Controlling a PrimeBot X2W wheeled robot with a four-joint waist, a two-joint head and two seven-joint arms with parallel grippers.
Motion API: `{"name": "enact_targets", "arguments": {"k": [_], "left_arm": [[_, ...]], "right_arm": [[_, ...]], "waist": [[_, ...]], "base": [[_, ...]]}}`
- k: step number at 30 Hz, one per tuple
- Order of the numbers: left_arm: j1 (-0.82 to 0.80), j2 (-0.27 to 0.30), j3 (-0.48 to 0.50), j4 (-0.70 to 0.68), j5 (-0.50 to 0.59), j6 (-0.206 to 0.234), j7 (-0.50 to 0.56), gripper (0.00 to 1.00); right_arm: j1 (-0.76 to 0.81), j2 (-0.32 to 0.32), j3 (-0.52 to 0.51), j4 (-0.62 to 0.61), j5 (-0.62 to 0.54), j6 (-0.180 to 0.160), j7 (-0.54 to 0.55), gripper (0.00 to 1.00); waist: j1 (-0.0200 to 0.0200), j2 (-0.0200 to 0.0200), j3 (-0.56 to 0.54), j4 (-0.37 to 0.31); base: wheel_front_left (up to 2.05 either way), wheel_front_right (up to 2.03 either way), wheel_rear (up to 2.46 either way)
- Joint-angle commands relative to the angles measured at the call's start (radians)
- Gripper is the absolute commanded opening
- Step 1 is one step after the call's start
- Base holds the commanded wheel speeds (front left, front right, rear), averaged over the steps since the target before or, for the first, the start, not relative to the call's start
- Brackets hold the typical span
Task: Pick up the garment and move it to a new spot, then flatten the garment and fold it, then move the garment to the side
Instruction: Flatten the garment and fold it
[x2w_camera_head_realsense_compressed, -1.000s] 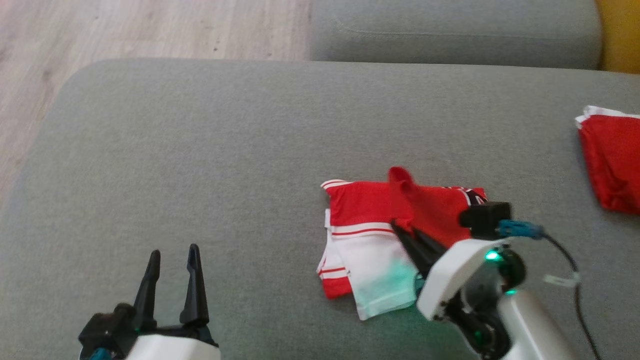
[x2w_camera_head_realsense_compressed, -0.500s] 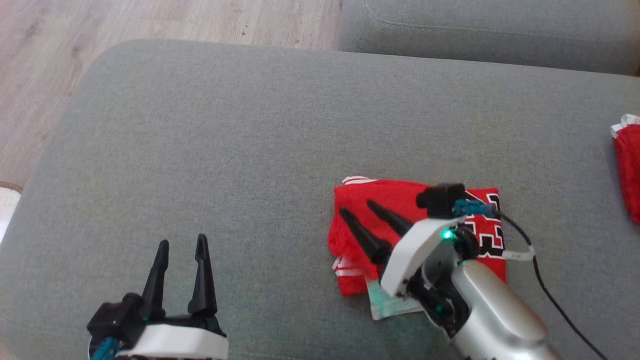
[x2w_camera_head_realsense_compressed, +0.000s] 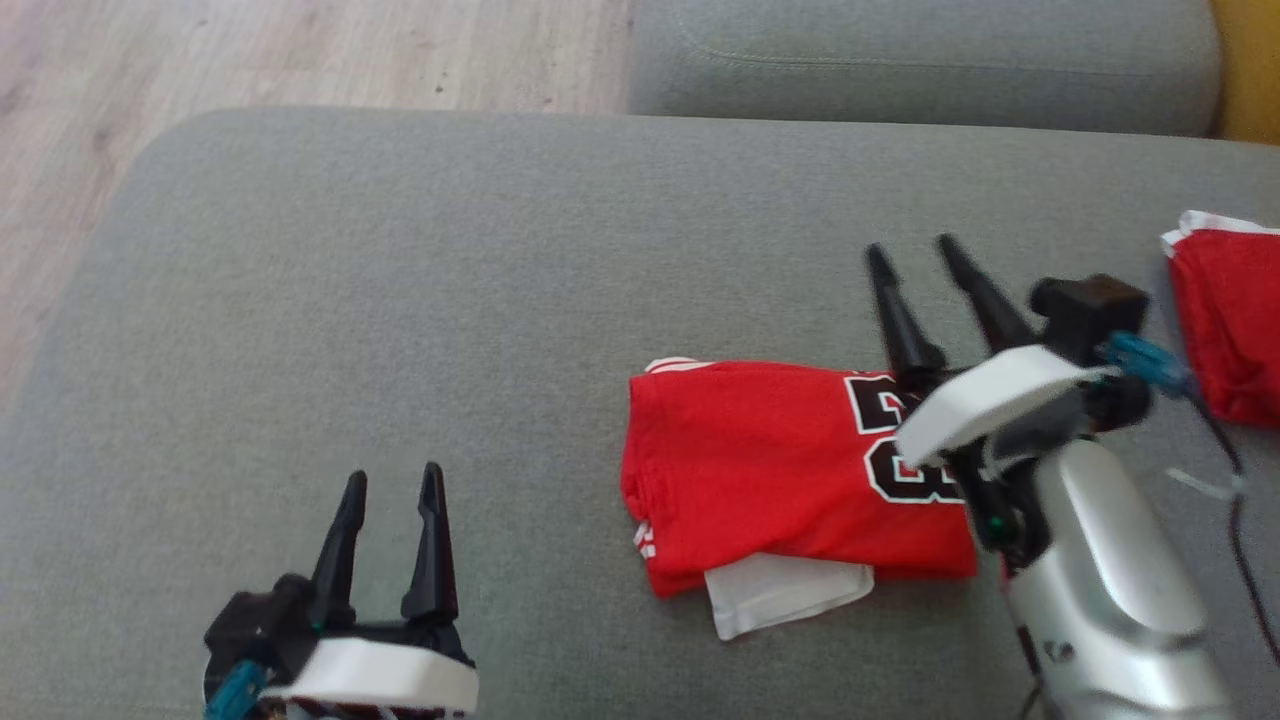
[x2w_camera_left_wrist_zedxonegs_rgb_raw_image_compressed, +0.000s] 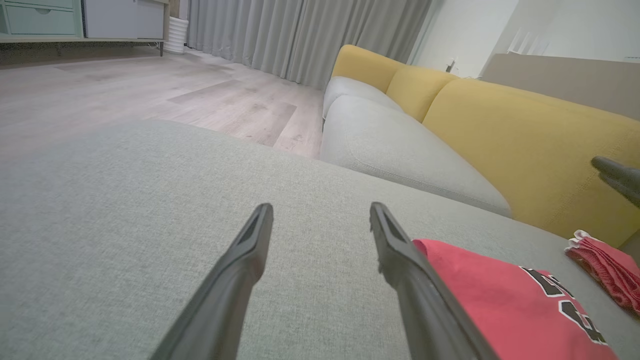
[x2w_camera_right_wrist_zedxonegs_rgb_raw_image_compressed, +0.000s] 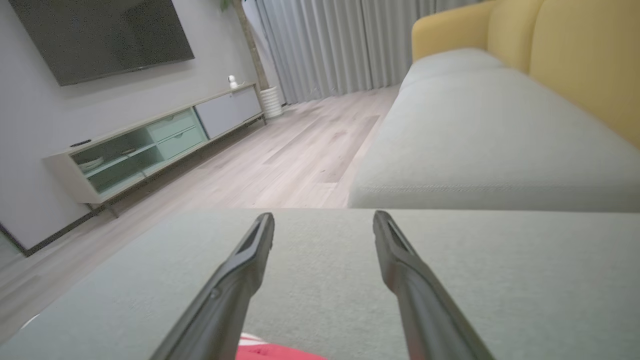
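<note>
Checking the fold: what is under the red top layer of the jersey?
A white fabric flap pokes out beneath the folded red jersey at its near edge. How far it runs underneath is covered.

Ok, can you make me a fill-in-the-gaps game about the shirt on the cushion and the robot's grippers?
1. The folded shirt is mostly ____.
2. It lies on a ____ cushion.
3. The left gripper and the right gripper are both ____ and hold nothing.
4. The print on the shirt is ____ with a white edge.

Missing words: red; grey; open; black.
</note>
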Motion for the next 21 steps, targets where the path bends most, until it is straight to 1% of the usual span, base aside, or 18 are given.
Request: {"name": "enact_targets", "arguments": {"k": [1,6,10,16,21], "left_arm": [[-0.058,0.004,0.035,-0.022,0.012,0.000,-0.012,1.00],[-0.069,-0.005,0.033,0.001,0.018,0.001,-0.014,1.00],[-0.056,-0.009,0.033,0.019,0.017,-0.002,-0.016,1.00],[-0.012,-0.015,0.036,0.032,0.018,-0.002,-0.018,1.00],[0.024,-0.013,0.057,0.031,0.019,0.001,-0.020,1.00]], "right_arm": [[-0.002,0.012,0.005,-0.049,-0.019,0.007,-0.010,1.00],[0.100,0.012,-0.076,-0.149,-0.141,0.007,-0.027,1.00],[0.208,0.012,-0.122,-0.212,-0.191,0.007,-0.048,1.00],[0.357,0.012,-0.199,-0.251,-0.173,0.007,-0.090,1.00],[0.425,0.012,-0.224,-0.252,-0.154,0.007,-0.121,1.00]], "waist": [[0.0000,-0.0001,-0.004,-0.010],[0.0000,-0.0001,-0.024,-0.034],[0.0000,-0.0001,-0.050,-0.047],[0.0000,-0.0001,-0.084,-0.055],[0.0000,-0.0001,-0.101,-0.057]], "base": [[0.00,0.00,0.00],[0.00,0.00,0.00],[0.00,0.00,0.00],[0.00,0.00,0.00],[0.00,0.00,0.00]]}}
